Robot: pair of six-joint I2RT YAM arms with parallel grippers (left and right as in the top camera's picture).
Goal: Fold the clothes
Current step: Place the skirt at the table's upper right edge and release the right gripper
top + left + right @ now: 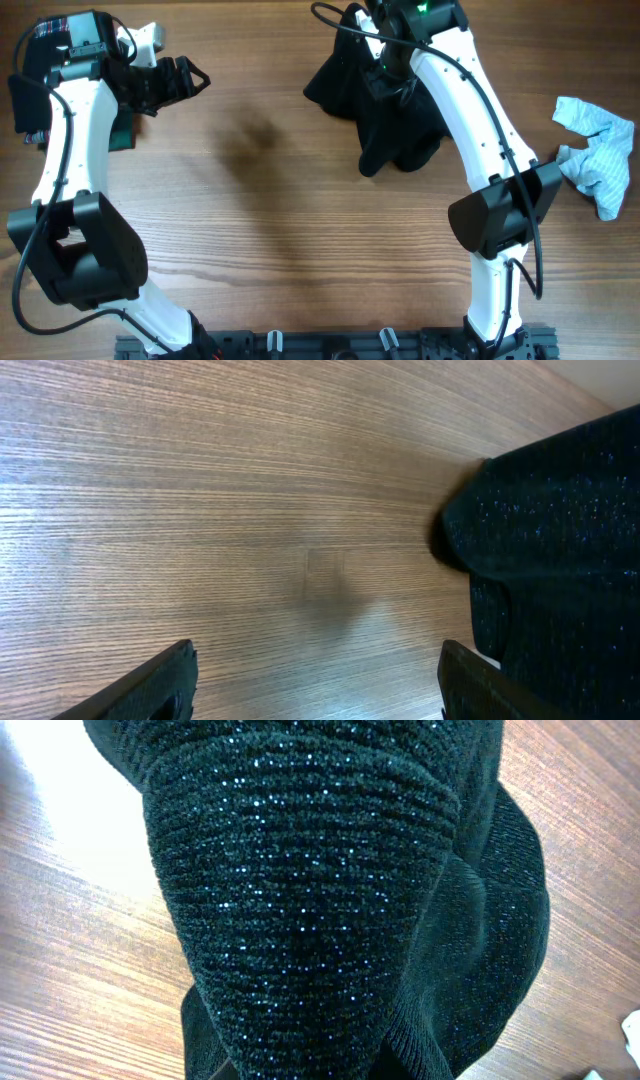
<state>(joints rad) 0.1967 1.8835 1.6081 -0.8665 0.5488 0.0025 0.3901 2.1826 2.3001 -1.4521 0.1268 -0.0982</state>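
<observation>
You have a wood-grain table (300,220) with the garment (390,135) held up in a dark bunch over its far edge, right of centre, well apart from everything else. It is black, fuzzy and ribbed; close up in the right wrist view (300,920) the knit runs in curved ridges flecked with tiny glints, and it drapes in thick rounded folds with the wood showing on either side. Your right gripper (385,60) holds the garment up well above the table, its fingers buried in the fabric and pinched together on a bunch of it. Your left gripper (180,80) hangs at the far left with its fingers spread wide over bare wood, nothing between them; the garment's edge (560,540) shows to one side of its view. A small crumpled blue cloth (598,155) lies at the right edge
</observation>
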